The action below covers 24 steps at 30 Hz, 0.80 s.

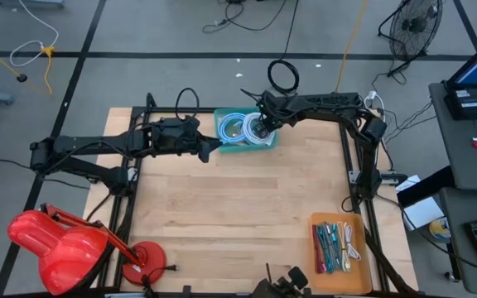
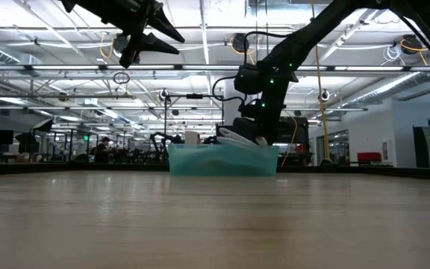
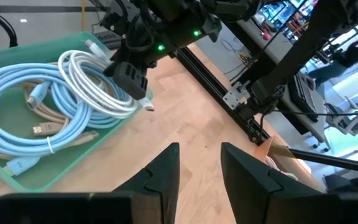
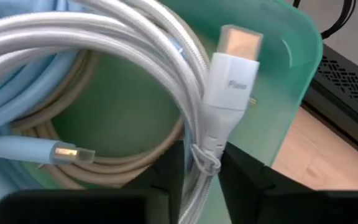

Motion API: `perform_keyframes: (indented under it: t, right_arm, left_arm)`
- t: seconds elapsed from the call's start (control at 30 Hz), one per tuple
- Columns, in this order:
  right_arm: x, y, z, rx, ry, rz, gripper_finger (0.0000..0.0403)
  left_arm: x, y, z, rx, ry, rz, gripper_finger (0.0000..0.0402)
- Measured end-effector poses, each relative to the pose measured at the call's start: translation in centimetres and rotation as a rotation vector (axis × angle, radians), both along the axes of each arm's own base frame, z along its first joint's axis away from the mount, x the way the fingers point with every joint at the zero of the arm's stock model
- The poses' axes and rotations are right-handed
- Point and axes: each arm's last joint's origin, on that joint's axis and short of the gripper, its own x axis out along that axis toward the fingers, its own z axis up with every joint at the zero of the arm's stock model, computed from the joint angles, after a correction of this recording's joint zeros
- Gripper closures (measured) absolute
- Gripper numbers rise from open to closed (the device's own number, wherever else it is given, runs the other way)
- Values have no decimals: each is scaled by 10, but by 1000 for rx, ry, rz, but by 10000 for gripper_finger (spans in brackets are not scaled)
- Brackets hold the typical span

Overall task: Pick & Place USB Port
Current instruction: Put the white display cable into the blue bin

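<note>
Right arm: reaches from the table's right edge across the far side, its wrist bent down over the green bin [image 1: 245, 142].
Right gripper [image 4: 199, 168]: down in the bin's right part, fingers close together with the white cable [image 4: 104, 37] running between them just behind its plug; opening around that cable.
Left arm: stretched from the table's left edge toward the bin, held high above the tabletop in the low view.
Left gripper [image 3: 199, 163]: just beside the bin's left side, above the wooden table [image 1: 238, 207], fingers apart with nothing between them.
White cable: a braided coil lying in the bin, its loops partly raised over the bin's near rim in the left wrist view.
White plug [image 4: 232, 68]: white housing with a metal tip, its long axis in line with the gripper's fingers and the tip pointing away from the wrist toward the bin's wall.
Blue cable [image 3: 17, 118]: coiled in the bin beside the white one, overlapping it.
Tan cable [image 4: 98, 168]: under the white coil, one metal tip showing.
Bin: at the table's far edge, near the middle.
Orange tray [image 1: 338, 244]: at the near right corner, well apart from the bin, holding small cables and tools.
Red lamp [image 1: 65, 244]: off the near left corner.
</note>
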Motion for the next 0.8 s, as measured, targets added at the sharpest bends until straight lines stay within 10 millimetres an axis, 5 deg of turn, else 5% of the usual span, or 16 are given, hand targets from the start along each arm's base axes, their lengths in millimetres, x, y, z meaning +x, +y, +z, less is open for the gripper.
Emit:
perform_keyframes:
  t: [0.4,0.67,0.8]
  right_arm:
    - [0,0,27,-74,-108,9,267]
    - [-5,10,73,-34,-344,105,279]
    - [-12,21,81,85,-378,121,304]
  left_arm:
    - [0,-1,0,16,5,-31,284]
    - [0,2,0,30,9,-28,284]
    - [-1,4,0,31,9,-20,284]
